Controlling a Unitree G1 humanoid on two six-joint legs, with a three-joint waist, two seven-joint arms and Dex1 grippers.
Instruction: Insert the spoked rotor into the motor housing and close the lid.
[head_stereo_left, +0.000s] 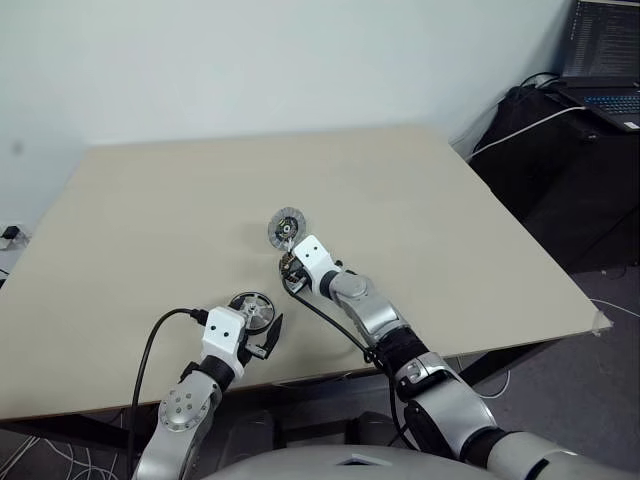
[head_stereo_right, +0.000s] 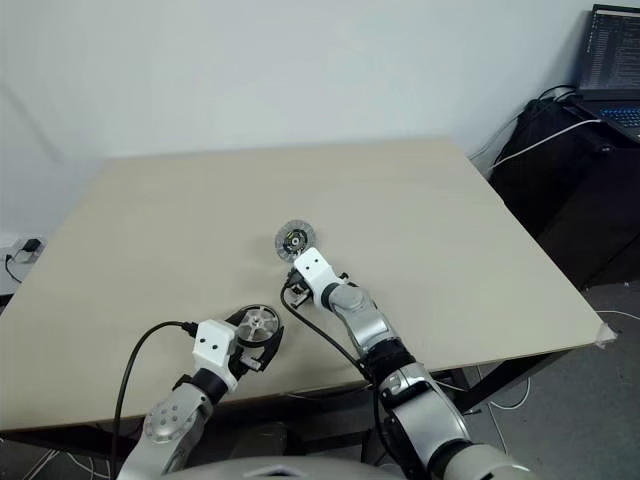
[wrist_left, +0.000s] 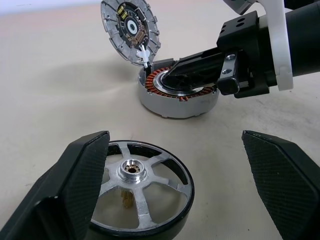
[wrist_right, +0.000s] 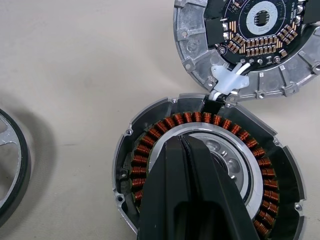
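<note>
- Step in hand — looks like prep before the insert: right gripper (wrist_right: 187, 150), fingers pressed together and gripping nothing, is resting its tips in the silvery centre of the motor housing (wrist_left: 177, 92), probably steadying it.
- Lid (wrist_right: 250, 45) is standing tilted on its edge, flipped open at upper right of the right wrist view, dark circuit face showing, joined to the housing rim by a short white lead.
- Spoked rotor (wrist_left: 137, 192) is sitting flat on the table at lower centre of the left wrist view, between the spread fingers of the left gripper (head_stereo_left: 262, 335) — not grasped yet.
- Next move, my guess: left closes on the rotor rim, right clears out of the housing.
- Surface: plain beige table (head_stereo_left: 450, 220), matte.
- Room: pale wall behind; black desk with laptop (head_stereo_left: 608, 65) and cables at upper right.
</note>
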